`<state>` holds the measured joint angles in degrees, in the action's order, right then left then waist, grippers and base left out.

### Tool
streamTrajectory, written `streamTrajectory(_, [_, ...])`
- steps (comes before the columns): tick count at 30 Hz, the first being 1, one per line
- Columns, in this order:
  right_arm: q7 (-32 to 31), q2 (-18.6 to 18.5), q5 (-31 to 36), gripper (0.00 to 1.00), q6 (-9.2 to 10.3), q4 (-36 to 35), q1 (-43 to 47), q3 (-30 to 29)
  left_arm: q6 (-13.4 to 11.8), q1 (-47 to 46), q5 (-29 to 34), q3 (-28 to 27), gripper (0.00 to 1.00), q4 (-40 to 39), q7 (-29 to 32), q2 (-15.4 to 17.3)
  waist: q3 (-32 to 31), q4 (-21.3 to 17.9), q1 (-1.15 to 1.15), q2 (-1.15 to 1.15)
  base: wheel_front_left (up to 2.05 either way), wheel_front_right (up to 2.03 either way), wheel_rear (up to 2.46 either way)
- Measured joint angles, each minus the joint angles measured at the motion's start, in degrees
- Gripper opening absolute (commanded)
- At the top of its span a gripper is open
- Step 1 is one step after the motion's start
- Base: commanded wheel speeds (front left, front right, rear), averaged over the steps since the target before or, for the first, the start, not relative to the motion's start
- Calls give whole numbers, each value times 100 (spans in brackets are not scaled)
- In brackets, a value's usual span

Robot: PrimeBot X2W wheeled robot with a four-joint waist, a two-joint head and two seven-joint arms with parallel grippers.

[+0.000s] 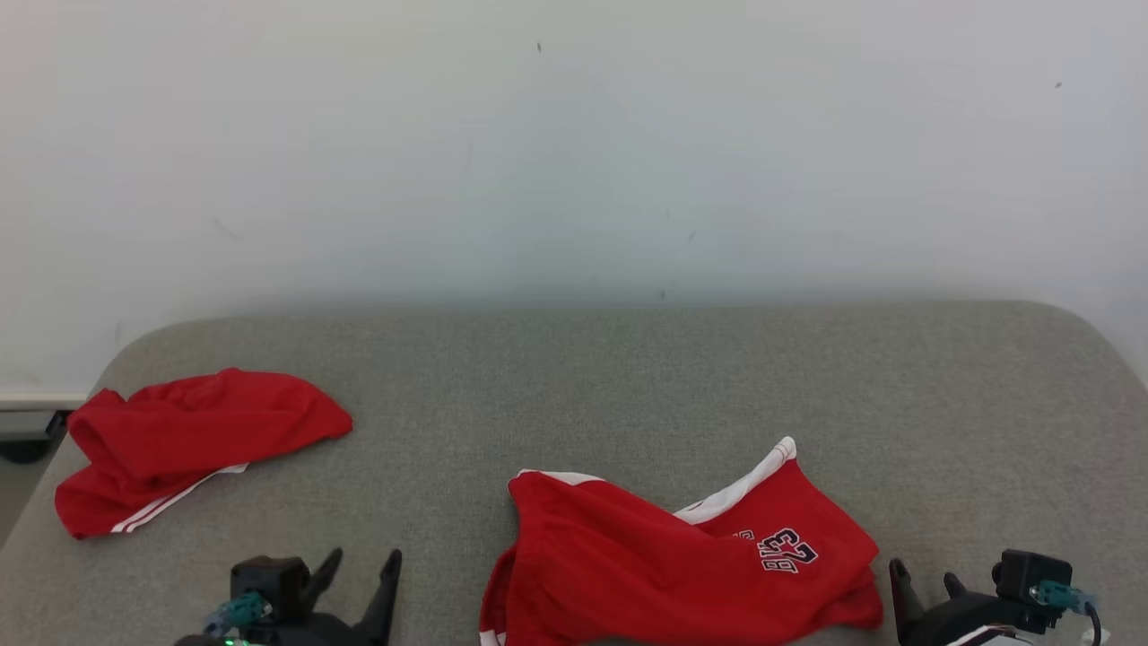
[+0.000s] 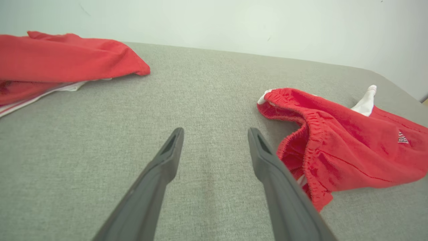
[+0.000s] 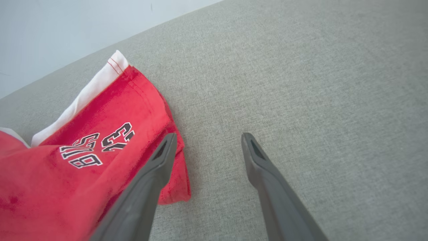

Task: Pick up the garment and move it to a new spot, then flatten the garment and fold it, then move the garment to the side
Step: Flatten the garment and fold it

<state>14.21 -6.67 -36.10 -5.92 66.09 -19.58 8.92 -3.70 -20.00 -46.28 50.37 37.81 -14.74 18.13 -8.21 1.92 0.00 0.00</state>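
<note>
The left gripper point(image 1: 365, 556) and right gripper point(image 1: 922, 574) are standing fully spread and empty, flanking the crumpled red garment point(image 1: 664, 556) on the grey surface point(image 1: 628, 377).

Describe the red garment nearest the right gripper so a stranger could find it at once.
Start from the grey padded surface before the white wall. Look at its near edge, right of centre, beside the right gripper: the crumpled shorts. Unlike the red garment at the left, they bear a black-and-white number print and a broad white band.
</note>
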Motion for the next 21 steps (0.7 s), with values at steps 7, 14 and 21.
streamTrajectory(7, [49,-93,448,100,132,-938,120,198,-348,303,227,-513,100,-570,4,242,-234,-152,0,0,0,0,0])
streamTrajectory(14, [42,-260,886,100,456,-2305,639,232,-385,786,300,-985,100,-873,8,312,-356,-452,0,0,0,0,0])
streamTrajectory(21, [42,-344,1155,100,605,-3543,1133,234,-385,1195,593,-1670,100,-653,8,167,-411,-770,0,0,0,0,0])
